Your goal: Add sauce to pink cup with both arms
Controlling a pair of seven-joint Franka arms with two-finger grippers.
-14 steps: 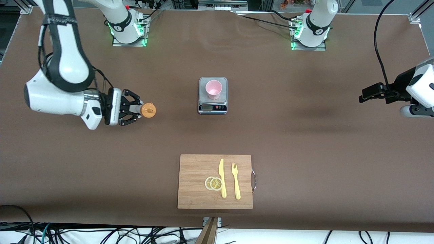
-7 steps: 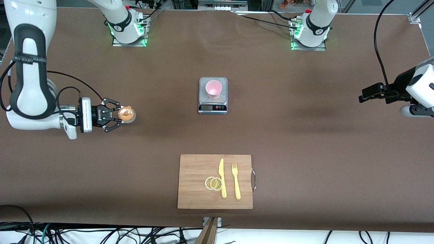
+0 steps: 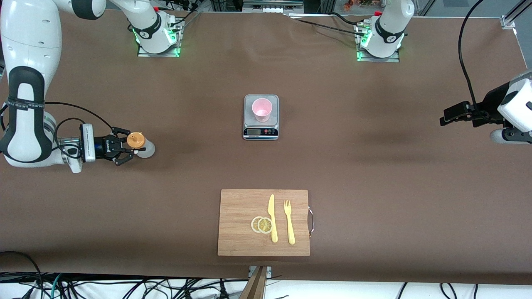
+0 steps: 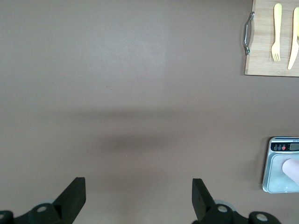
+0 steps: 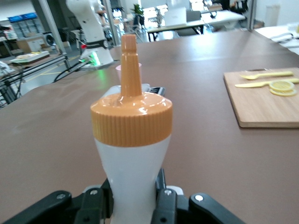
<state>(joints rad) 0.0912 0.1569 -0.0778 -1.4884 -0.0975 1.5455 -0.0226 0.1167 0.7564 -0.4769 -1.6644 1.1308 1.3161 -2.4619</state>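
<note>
1. The counter [image 3: 374, 174] is covered in brown and carries everything else
2. The right arm [image 3: 25, 83] reaches out from its base over its own end of the counter
3. The left arm [image 3: 513, 106] waits at its own end of the counter
4. The wooden cutting board [image 3: 241, 232] lies nearer the front camera than the scale, with a metal handle on its edge toward the left arm's end
5. The scale [image 3: 260, 132] sits mid-counter, its display turned toward the front camera
6. The right hand [image 3: 126, 146] is clamped shut on the sauce bottle's body, low over the counter toward the right arm's end
7. The left hand [image 4: 138, 198] is spread wide and has hold of nothing; under it lies bare counter
8. The sauce bottle [image 5: 131, 154] stands upright in the right hand, orange cap and nozzle on top, well apart from the pink cup
9. The pink cup [image 3: 262, 109] stands upright on the scale's platform
10. A yellow knife [image 3: 272, 218] and a yellow fork [image 3: 289, 222] lie side by side on the board
11. Two lemon slices [image 3: 262, 224] overlap each other, touching the knife
</note>
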